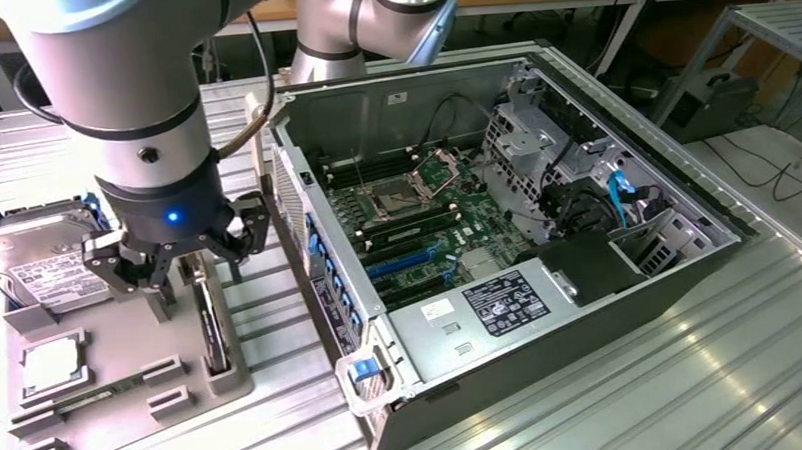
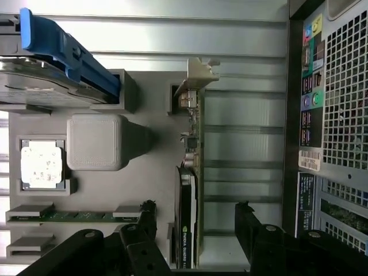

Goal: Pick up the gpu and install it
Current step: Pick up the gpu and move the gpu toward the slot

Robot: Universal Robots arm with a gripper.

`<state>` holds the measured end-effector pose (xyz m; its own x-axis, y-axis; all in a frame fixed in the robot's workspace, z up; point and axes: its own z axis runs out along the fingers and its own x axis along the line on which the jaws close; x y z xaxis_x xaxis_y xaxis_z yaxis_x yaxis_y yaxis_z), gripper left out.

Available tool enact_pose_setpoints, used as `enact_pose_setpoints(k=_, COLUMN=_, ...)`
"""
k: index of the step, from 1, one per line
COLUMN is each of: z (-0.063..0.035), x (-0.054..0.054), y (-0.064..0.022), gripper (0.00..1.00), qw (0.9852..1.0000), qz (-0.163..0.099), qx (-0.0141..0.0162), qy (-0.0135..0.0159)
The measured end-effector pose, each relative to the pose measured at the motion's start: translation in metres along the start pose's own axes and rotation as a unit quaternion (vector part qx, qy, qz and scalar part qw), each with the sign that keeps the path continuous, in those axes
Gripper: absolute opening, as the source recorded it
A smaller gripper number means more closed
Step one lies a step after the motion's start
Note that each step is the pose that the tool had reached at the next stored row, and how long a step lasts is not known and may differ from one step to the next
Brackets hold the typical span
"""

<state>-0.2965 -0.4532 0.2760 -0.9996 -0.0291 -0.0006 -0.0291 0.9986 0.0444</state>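
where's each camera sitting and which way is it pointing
Exterior view: off the arm, high up, looking down on the open computer case and grey tray; the arm and gripper show at its left.
Wrist view: on the wrist, looking down past the open fingers at the gpu, on edge, seen between them.
Both see gpu, tray, case, hard drive and CPU chip.

In the exterior view the arm [image 1: 129, 94] covers one side of the hard drive [image 1: 35, 268] and the gripper [image 1: 196, 277] hides one end of the gpu [image 1: 214, 332], while in the wrist view the picture's edge cuts off the gpu's end between the gripper's fingers and part of the hard drive.
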Motion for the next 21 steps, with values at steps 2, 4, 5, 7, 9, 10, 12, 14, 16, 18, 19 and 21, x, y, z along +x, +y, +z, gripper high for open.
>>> enact_pose_setpoints(k=2, z=0.0034, x=0.000, y=-0.0001, gripper=0.66, qw=1.0000, qz=-0.008, qx=0.0000, qy=0.0017)
enact_pose_setpoints(k=4, z=0.0071, x=0.000, y=-0.0003, gripper=0.66, qw=0.9998, qz=-0.018, qx=0.0000, qy=0.0025)
enact_pose_setpoints(k=5, z=0.0089, x=0.000, y=-0.0004, gripper=0.66, qw=0.9998, qz=-0.019, qx=0.0000, qy=0.0025)
enact_pose_setpoints(k=7, z=0.0125, x=0.000, y=-0.0006, gripper=0.66, qw=0.9998, qz=-0.019, qx=0.0000, qy=0.0026)
enact_pose_setpoints(k=9, z=0.0162, x=0.001, y=-0.0007, gripper=0.66, qw=0.9998, qz=-0.019, qx=0.0001, qy=0.0026)
enact_pose_setpoints(k=10, z=0.0180, x=0.001, y=-0.0007, gripper=0.66, qw=0.9998, qz=-0.018, qx=0.0000, qy=0.0026)
enact_pose_setpoints(k=12, z=0.0219, x=0.003, y=-0.0007, gripper=0.66, qw=0.9999, qz=-0.016, qx=0.0000, qy=0.0024)
enact_pose_setpoints(k=14, z=0.0273, x=0.004, y=-0.0008, gripper=0.66, qw=0.9999, qz=-0.014, qx=0.0000, qy=0.0023)
enact_pose_setpoints(k=16, z=0.0308, x=0.004, y=-0.0003, gripper=0.66, qw=0.9999, qz=-0.012, qx=0.0000, qy=0.0023)
enact_pose_setpoints(k=18, z=0.0345, x=0.004, y=0.0001, gripper=0.66, qw=1.0000, qz=-0.007, qx=0.0001, qy=0.0021)
enact_pose_setpoints(k=19, z=0.0363, x=0.004, y=0.0001, gripper=0.66, qw=1.0000, qz=-0.004, qx=0.0001, qy=0.0019)
enact_pose_setpoints(k=21, z=0.0400, x=0.004, y=0.0000, gripper=0.66, qw=1.0000, qz=0.002, qx=0.0002, qy=0.0017)
